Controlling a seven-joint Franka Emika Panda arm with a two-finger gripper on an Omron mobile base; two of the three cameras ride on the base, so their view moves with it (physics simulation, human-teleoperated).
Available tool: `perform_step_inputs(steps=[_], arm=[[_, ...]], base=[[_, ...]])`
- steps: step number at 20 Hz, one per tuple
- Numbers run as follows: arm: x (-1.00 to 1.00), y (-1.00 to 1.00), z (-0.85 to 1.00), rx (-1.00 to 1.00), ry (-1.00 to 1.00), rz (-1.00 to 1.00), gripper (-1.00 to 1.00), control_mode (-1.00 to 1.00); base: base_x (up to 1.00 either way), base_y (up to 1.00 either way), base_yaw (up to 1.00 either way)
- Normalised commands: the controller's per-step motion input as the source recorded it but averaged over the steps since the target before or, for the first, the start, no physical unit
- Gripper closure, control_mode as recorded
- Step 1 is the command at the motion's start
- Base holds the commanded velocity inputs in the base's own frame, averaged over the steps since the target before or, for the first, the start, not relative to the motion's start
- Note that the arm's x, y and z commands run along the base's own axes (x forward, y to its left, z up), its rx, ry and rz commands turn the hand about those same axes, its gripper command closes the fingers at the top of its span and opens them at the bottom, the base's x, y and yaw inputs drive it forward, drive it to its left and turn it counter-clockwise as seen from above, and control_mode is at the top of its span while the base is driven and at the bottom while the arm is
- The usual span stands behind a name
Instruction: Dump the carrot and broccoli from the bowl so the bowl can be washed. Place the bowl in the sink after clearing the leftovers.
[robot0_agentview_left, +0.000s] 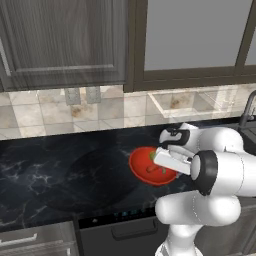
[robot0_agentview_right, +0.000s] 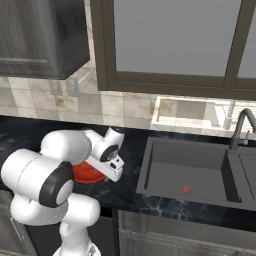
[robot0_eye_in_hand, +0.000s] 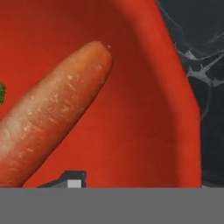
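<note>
- Red-orange, shallow and round, the plate-like bowl (robot0_agentview_left: 145, 162) sits on the black marbled table (robot0_agentview_left: 60, 175), just left of the white arm's hand in the left base view.
- From the right base view the bowl (robot0_agentview_right: 86, 174) peeks out from under the hand as a red sliver, well to the left of the grey recessed metal sink (robot0_agentview_right: 192, 172).
- Inside the bowl lies the slim orange-red carrot (robot0_eye_in_hand: 52, 118); in the hand view it runs aslant from lower left to upper centre, its rounded tip pointing up, resting on the bowl's floor (robot0_eye_in_hand: 135, 87).
- A scrap of the bright green broccoli floret (robot0_eye_in_hand: 1, 92) shows at the left edge of the hand view, just beside the carrot.
- In the left base view the carrot (robot0_agentview_left: 151, 155) and a dot of green show as small marks in the bowl next to the hand.
- The gripper (robot0_agentview_left: 167, 161) is down at the bowl's right side, over its inside; its fingertips are hidden by the hand and the bowl, so I cannot tell whether it is open or gripping the rim.
- The sink stands apart to the right, with a dark curved faucet (robot0_agentview_right: 241, 126) at its back right.
</note>
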Motion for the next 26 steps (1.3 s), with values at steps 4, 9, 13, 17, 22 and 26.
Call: perform_step_inputs(steps=[4, 9, 13, 17, 22, 26], arm=[[0.0, 0.0, 0.22, 0.0, -0.06, 0.0, 1.0, -1.0], [0.0, 0.0, 0.55, 0.0, -0.22, 0.0, 1.0, -1.0], [0.0, -0.03, 0.67, 0.0, -0.24, -0.03, 1.0, -1.0], [0.0, -0.35, 0.57, 0.0, -0.18, -0.12, 1.0, -1.0], [0.09, -0.65, 0.46, 0.0, -0.08, -0.19, 1.0, -1.0], [0.21, -0.88, 0.35, 0.0, -0.03, -0.21, 1.0, -1.0]], base=[[0.0, 0.0, 0.0], [0.0, 0.0, 0.0], [0.0, 0.0, 0.0], [0.0, 0.0, 0.0], [0.0, 0.0, 0.0], [0.0, 0.0, 0.0]])
